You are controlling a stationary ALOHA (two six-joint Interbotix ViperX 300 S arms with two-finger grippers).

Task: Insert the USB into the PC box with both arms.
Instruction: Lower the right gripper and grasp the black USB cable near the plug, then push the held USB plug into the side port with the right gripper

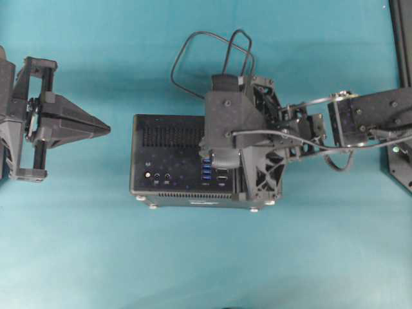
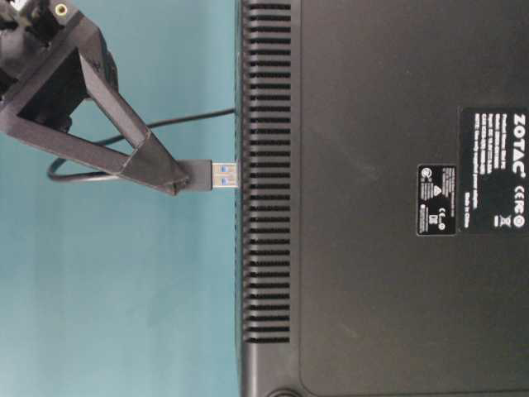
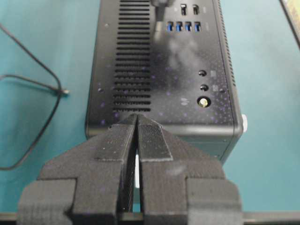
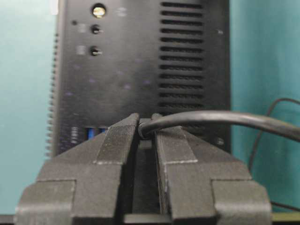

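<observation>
Right gripper (image 2: pixel 178 178) is clamped on the USB (image 2: pixel 216 174), plug tip just touching the PC box (image 2: pixel 372 248), presumably lining up for insertion. Left gripper (image 1: pixel 103 129) sits pinched shut and empty at the box's 9 o'clock, probably waiting to brace it.

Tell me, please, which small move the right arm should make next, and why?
Probably ease the right gripper toward the PC box, keeping the plug lined up with a blue port. It is shut on the USB, whose metal tip sits at the box face, apparently not yet seated. The left gripper waits shut, apart from the box.
</observation>
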